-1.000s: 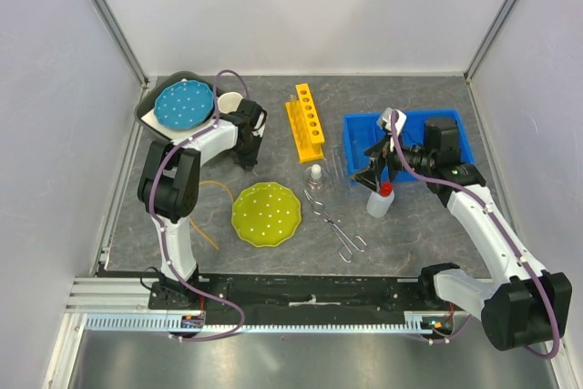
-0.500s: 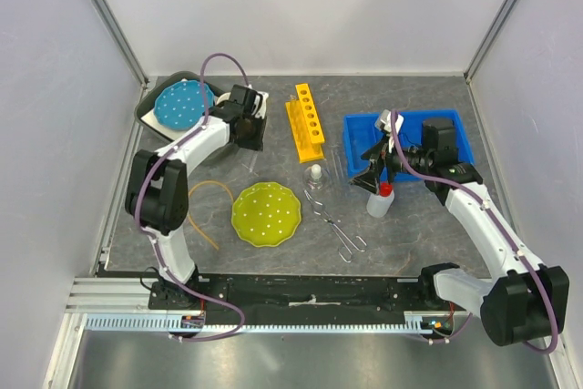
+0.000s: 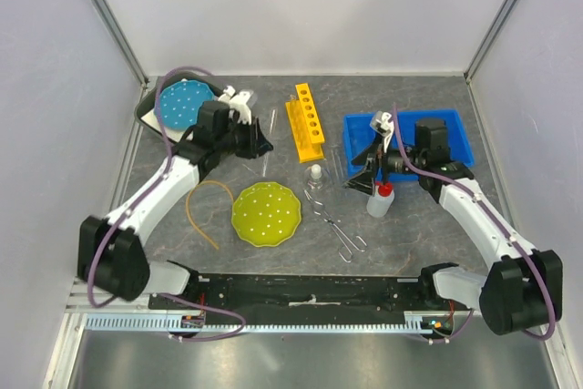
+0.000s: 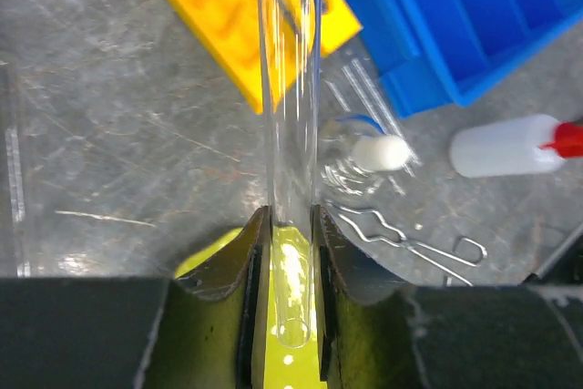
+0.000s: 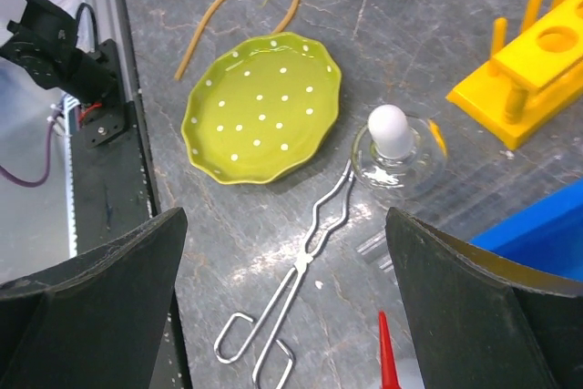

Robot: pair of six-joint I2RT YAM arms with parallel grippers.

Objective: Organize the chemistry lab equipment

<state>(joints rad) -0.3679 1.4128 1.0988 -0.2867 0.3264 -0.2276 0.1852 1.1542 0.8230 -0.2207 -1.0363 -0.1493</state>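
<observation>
A thin clear tube (image 4: 290,116) is pinched between the fingers of the left gripper (image 4: 290,225) and held just left of the yellow test-tube rack (image 3: 306,122). The right gripper (image 5: 284,214) is spread wide above the red-capped squeeze bottle (image 3: 380,199), which is seen just in front of the blue bin (image 3: 455,138). The small flask (image 3: 315,177) and metal tongs (image 3: 337,225) are seen on the table between the arms.

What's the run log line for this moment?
left tool: shut on thin clear glass tube | right tool: open, empty | tube: not yet in yellow plastic holed rack
</observation>
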